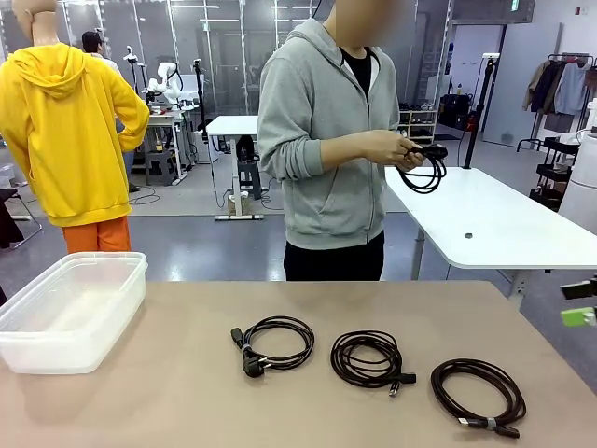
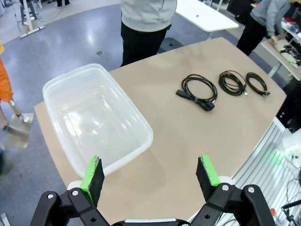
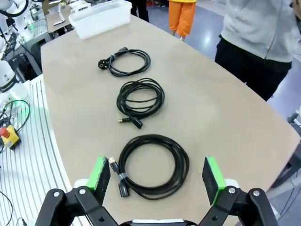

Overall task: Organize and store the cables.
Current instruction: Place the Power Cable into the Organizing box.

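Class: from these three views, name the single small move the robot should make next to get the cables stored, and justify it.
Probably move the right gripper in over the table toward the nearest cable coil. Its jaws stand open off to the right of that coil, which lies flat and untouched on the table, and the clear bin holds no cables yet.

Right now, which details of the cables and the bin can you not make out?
- Front view: held cable, plug ends covered by the person's hands.
- Front view: bin, left end cut off by the picture's edge.
- Left wrist view: farthest cable, plug type too small to tell.
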Available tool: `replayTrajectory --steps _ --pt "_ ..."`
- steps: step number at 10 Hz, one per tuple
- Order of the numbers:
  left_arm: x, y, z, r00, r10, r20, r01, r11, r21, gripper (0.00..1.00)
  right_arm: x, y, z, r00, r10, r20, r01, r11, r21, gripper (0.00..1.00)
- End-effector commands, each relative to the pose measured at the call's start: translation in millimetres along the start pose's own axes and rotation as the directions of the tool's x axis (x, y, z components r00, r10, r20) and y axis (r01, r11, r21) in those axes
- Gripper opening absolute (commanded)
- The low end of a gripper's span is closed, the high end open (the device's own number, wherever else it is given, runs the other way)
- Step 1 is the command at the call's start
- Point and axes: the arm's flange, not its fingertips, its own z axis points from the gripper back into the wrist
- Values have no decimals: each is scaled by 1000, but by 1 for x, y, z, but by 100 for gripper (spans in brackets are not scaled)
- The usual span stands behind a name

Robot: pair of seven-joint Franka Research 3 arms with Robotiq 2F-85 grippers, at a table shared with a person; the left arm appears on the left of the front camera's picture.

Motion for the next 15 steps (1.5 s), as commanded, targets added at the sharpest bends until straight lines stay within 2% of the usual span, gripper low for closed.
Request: replayTrajectory --steps 1,2,7,8,9,10,11,12,13,14,15 --pt "0 -1 1 1000 -15 7 15 1000 -13 100 -5 -3 -22 999 -42 20 41 999 15 100" --pt "0 -1 1 1000 -15 7 15 1000 -13 100 0 0 0 1000 0 0 0 1000 0 100" --pt "0 0 0 1000 0 0 0 1000 0 100 0 0 0 1000 0 0 0 1000 0 100" --pt "44 -24 -21 992 -102 -71 100 994 -34 100 0 0 0 1000 0 0 0 1000 0 100" --pt "85 -51 -65 982 -87 -165 93 995 27 100 0 0 0 1000 0 0 0 1000 0 100" --pt "106 -79 -107 977 -103 -185 99 995 -33 100 0 0 0 1000 0 0 0 1000 0 100" --pt "114 -105 -154 945 -138 -296 131 990 -41 100 0 0 0 1000 0 0 0 1000 0 100" --pt "117 -123 -186 935 -119 -334 123 992 -10 100 0 0 0 1000 0 0 0 1000 0 100" --pt "120 -145 -213 940 -103 -324 115 993 16 100 0 0 0 1000 0 0 0 1000 0 100" --pt "119 -170 -235 922 -146 -360 192 977 95 100 0 0 0 1000 0 0 0 1000 0 100" --pt "116 -192 -256 916 -145 -375 201 973 115 100 0 0 0 1000 0 0 0 1000 0 100"
